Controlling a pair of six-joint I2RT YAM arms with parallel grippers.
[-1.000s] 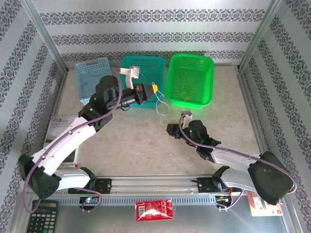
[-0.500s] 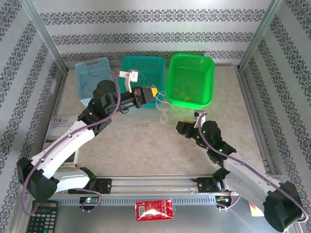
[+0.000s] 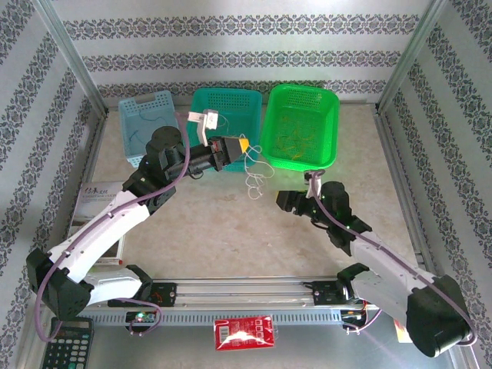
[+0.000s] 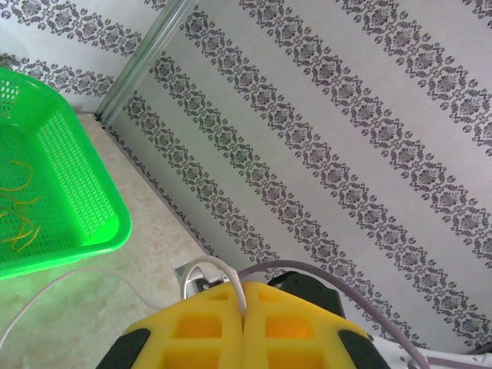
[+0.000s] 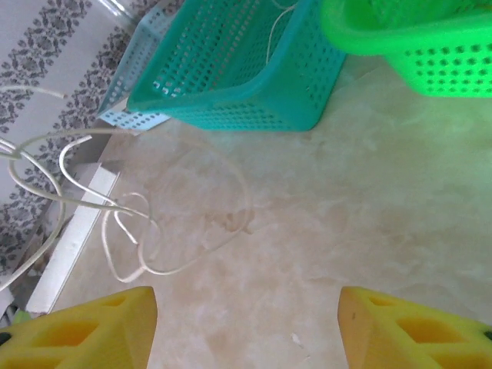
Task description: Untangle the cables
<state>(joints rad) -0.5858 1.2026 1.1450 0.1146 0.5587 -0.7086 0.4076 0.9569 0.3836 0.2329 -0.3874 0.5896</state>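
Enclosed at 9, 12 and 3 o'clock by wallpaper (image 3: 231, 58) in grey damask stripes, braced by slanting aluminium posts (image 3: 73, 63) at 11 and 1. Floored with a beige marbled tabletop (image 3: 223, 231) under bright, even light, edged at 6 o'clock by a metal rail (image 3: 246, 290).

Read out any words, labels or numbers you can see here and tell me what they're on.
No text here can be read.
Heading on the booklet: too blurred.
White print on the red packet: too small.
Keys of the calculator: too small.
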